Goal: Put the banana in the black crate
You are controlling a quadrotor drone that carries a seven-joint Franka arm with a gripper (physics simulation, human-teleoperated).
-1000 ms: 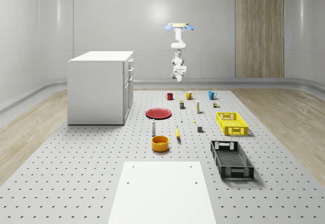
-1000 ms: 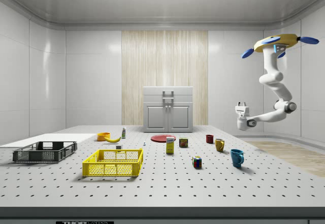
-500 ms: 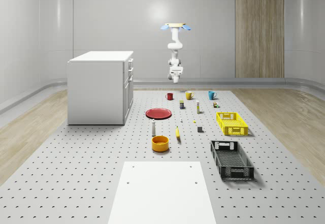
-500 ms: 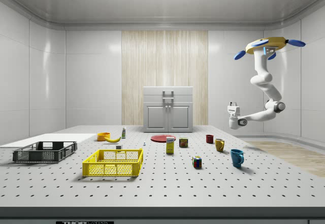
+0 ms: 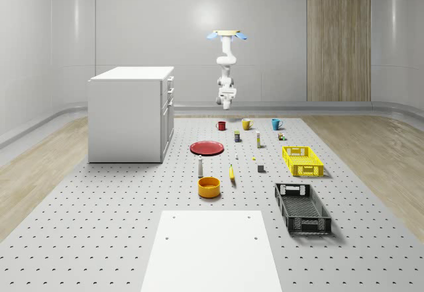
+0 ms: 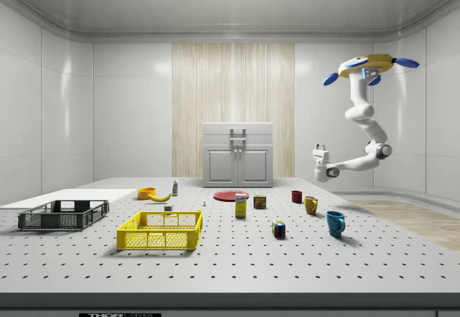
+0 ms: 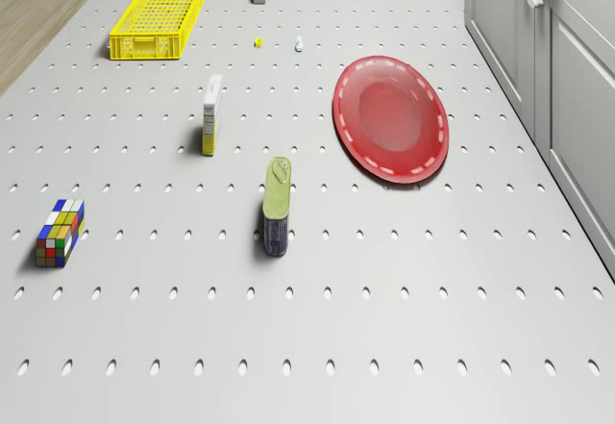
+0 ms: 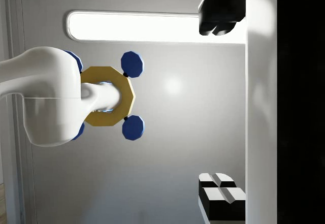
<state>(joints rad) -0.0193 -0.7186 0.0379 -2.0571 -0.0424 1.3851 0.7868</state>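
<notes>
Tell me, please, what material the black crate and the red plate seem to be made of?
Black crate: probably moulded plastic, matte; its walls and floor are an open lattice. Red plate: likely plastic or glazed ceramic, smooth with a soft sheen; a dashed pale ring runs round its rim. These are renders, so both remain guesses.

Inventory by count, taken across the views: crates, two, one black (image 5: 302,207) and one yellow (image 5: 303,160); mugs, three, one red (image 5: 221,126), one yellow (image 5: 246,124) and one blue (image 5: 276,124); plates, one, red (image 5: 207,147); bowls, one, orange (image 5: 209,187); bananas, one (image 5: 232,173); bottles, one, small and white (image 5: 200,167); cans, one (image 7: 277,207); boxes, one, upright with a yellow base (image 7: 210,114); puzzle cubes, one, multicoloured (image 7: 60,233); small grey blocks, one (image 5: 261,168); cabinets, one, white with drawers (image 5: 131,114); white floor panels, one (image 5: 212,251); drones, one (image 6: 367,65), carrying one arm (image 6: 361,136).
</notes>
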